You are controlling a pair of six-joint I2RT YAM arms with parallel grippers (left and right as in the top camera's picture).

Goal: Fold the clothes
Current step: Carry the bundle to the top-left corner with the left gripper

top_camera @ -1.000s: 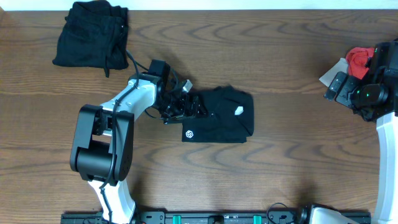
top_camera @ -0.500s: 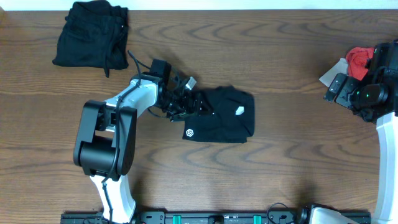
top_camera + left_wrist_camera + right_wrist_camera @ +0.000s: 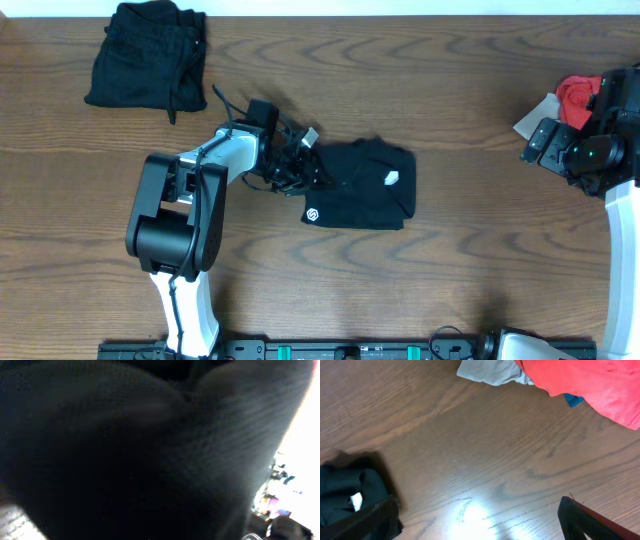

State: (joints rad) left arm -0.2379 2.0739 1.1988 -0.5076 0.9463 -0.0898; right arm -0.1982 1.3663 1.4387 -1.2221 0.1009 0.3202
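A folded black top point(image 3: 362, 185) with a small white logo lies mid-table. My left gripper point(image 3: 306, 170) is at its left edge, fingers drawn together on the cloth. Black fabric point(image 3: 130, 450) fills the left wrist view and hides the jaws there. A second black garment point(image 3: 148, 55) is bunched at the far left corner. At the right edge lie a red tee point(image 3: 575, 95) and a light grey piece point(image 3: 535, 115); the right wrist view shows the red tee point(image 3: 590, 385), the grey piece point(image 3: 490, 371) and the black top point(image 3: 345, 490). My right gripper point(image 3: 480, 525) hangs open over bare wood.
The brown wooden table point(image 3: 450, 270) runs the full width. My left arm's base point(image 3: 236, 349) stands front left, and the right arm point(image 3: 595, 150) is by the right edge. A bit of blue cloth point(image 3: 572, 399) peeks out under the red tee.
My left gripper has slid right into the black top's left edge and closed; the top has shifted slightly right. The right arm has not moved.
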